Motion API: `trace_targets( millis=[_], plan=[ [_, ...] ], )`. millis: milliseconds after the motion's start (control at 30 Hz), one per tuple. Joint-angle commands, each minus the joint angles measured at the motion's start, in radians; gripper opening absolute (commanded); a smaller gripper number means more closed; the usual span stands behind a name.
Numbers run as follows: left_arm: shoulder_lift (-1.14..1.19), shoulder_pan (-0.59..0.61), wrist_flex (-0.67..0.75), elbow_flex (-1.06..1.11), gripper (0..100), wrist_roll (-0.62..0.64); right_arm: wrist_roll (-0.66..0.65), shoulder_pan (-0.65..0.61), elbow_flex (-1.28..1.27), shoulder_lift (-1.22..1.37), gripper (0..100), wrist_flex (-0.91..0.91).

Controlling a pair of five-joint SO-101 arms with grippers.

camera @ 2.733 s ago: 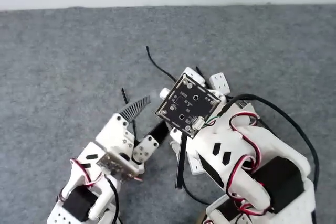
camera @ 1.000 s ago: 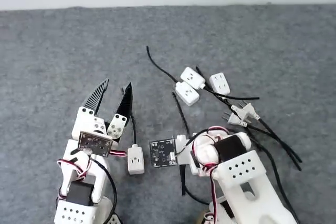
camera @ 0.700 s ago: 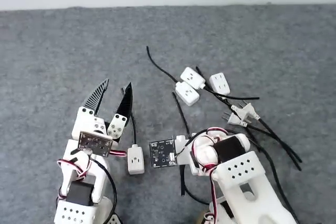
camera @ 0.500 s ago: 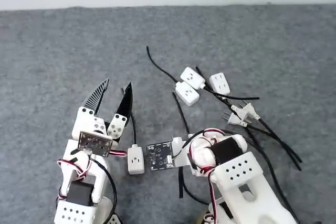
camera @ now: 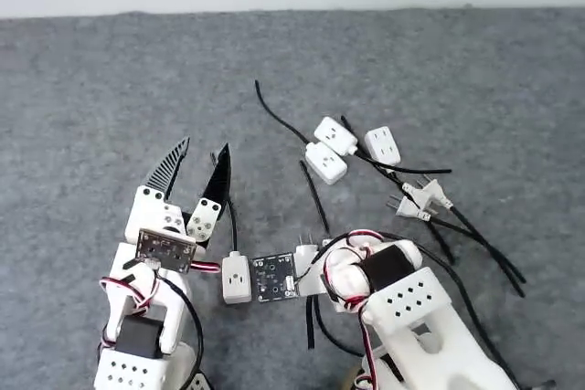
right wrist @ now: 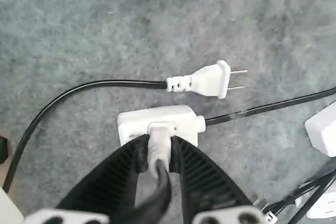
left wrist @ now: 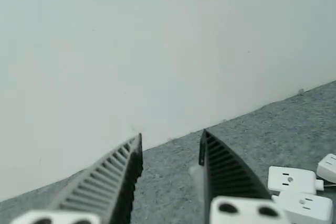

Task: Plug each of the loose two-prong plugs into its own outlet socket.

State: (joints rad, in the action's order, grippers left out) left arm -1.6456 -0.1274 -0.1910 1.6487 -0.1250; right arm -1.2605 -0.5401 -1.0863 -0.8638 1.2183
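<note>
Lower left of the high view: left gripper (camera: pixel 203 147), black fingers spread in a V, nothing between, tips toward the top of the frame, over the grey carpet (camera: pixel 110 89). Just right of it: lone socket (camera: pixel 236 278), a white oblong block, lies flat with its slotted face up and its long axis up and down the frame, black cord leaving the upper end and running up past the gripper's nearer finger. Lower centre: right arm (camera: pixel 402 291), bent low over the carpet. In the right wrist view: right gripper (right wrist: pixel 158 142), pinched onto the held plug (right wrist: pixel 159 153), a small white body with black cord trailing back toward the camera, nose down on the slotted face of a white socket block (right wrist: pixel 157 118), at right angles to it. Just beyond that block, apart from it: loose plug (right wrist: pixel 202 81), white, ribbed at the cord end, lies parallel to the block's long side, two bare prongs pointing away from its cord. Centre of the high view: twin sockets (camera: pixel 335 136), white, touching side by side, tilted, faces up. Just right: far socket (camera: pixel 382 145), near upright in the frame. Right of centre: two spare plugs (camera: pixel 428 193), white, close together, prongs aimed left, cords trailing to lower right.
</note>
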Motion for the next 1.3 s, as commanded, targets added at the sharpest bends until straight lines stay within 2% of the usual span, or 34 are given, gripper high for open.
trace_targets(
  millis=[0, 1000, 1267],
  plan=[
    [-0.005, 0.005, 0.029, -0.005, 17, 0.005, 0.009, -0.002, -0.011, -0.008, 0.8, -0.019],
    [-0.005, -0.003, 0.029, -0.005, 17, 0.003, -0.04, 0.093, -0.152, -0.012, 0.8, -0.153],
    [-0.006, -0.044, 0.029, 0.01, 17, -0.048, -0.1, 0.145, -0.192, -0.008, 0.8, -0.168]
  ],
)
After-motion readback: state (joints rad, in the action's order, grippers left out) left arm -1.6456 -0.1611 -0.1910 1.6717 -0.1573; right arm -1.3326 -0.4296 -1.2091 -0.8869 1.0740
